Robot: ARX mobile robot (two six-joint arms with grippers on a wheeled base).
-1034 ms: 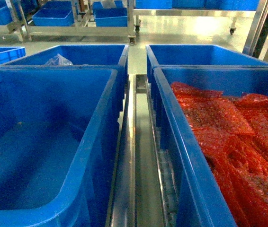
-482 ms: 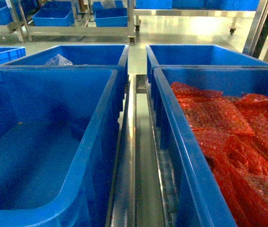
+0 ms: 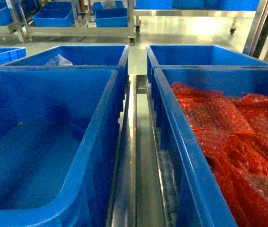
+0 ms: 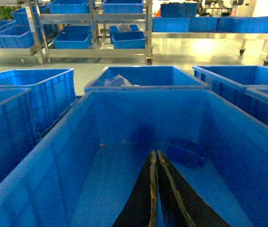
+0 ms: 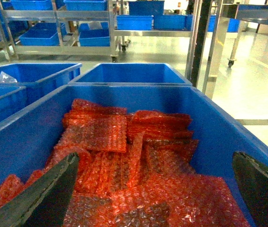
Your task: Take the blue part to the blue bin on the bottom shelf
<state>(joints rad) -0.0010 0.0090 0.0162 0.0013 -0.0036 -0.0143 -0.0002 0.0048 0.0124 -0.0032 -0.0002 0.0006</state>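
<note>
From the head view nothing has shifted since a second ago, so no pick has begun: four bins, the near-left bin (image 3: 53,142) holding a blue part; left wrist: left gripper (image 4: 155,189) closed, empty, one blue part (image 4: 186,152) beyond it; right wrist: right gripper (image 5: 155,189) wide open above red bags (image 5: 124,156).

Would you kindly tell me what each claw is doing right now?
Left claw: closed, holding nothing, above the large blue plastic bin.
Right claw: open, empty.
</note>
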